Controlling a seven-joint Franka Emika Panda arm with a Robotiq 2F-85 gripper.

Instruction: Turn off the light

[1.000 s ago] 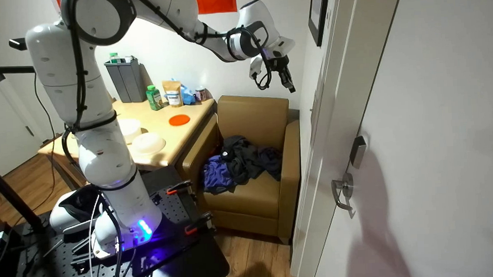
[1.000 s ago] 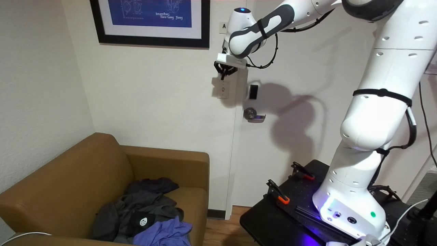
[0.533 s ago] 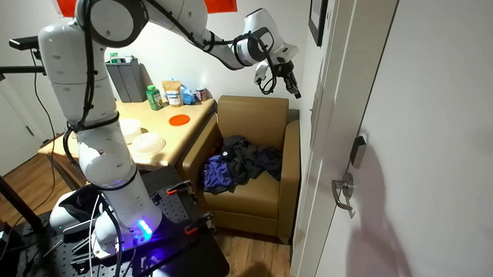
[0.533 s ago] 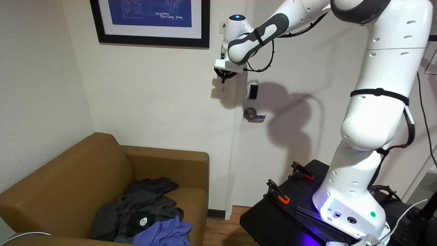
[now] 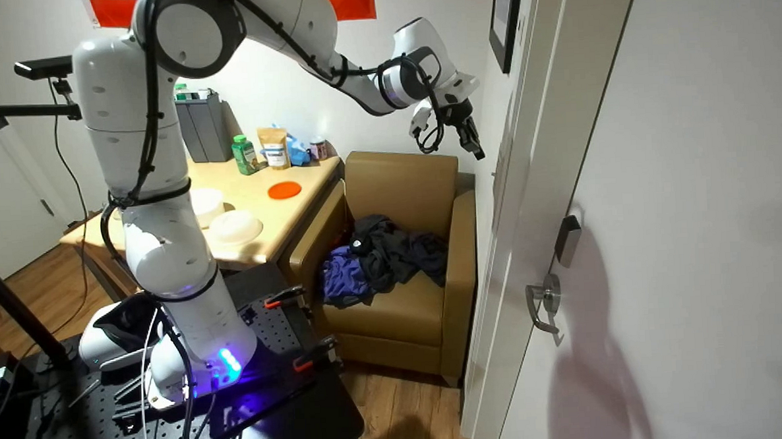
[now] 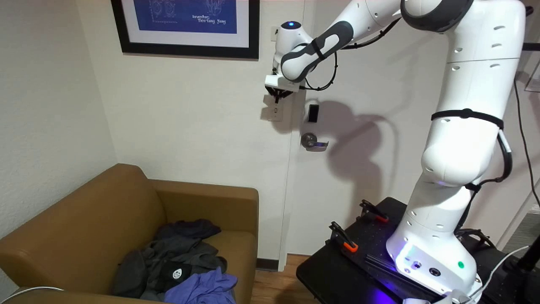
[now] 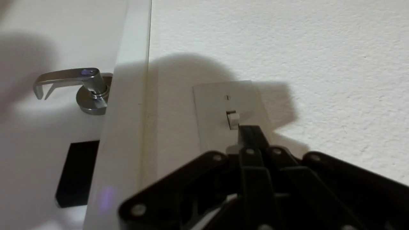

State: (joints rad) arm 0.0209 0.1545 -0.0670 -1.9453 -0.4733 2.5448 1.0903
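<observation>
One switch (image 7: 234, 120), its throw apparently running up and down, sits in a plate (image 7: 209, 105) on the wall (image 7: 335, 48) beside the door frame (image 7: 127, 105), just below the clenched, empty gripper (image 6: 276, 100) in an exterior view. It lies slightly to the frame side of the gripper in the wrist view; a downward push looks likely, though whether the two touch cannot be told.
</observation>
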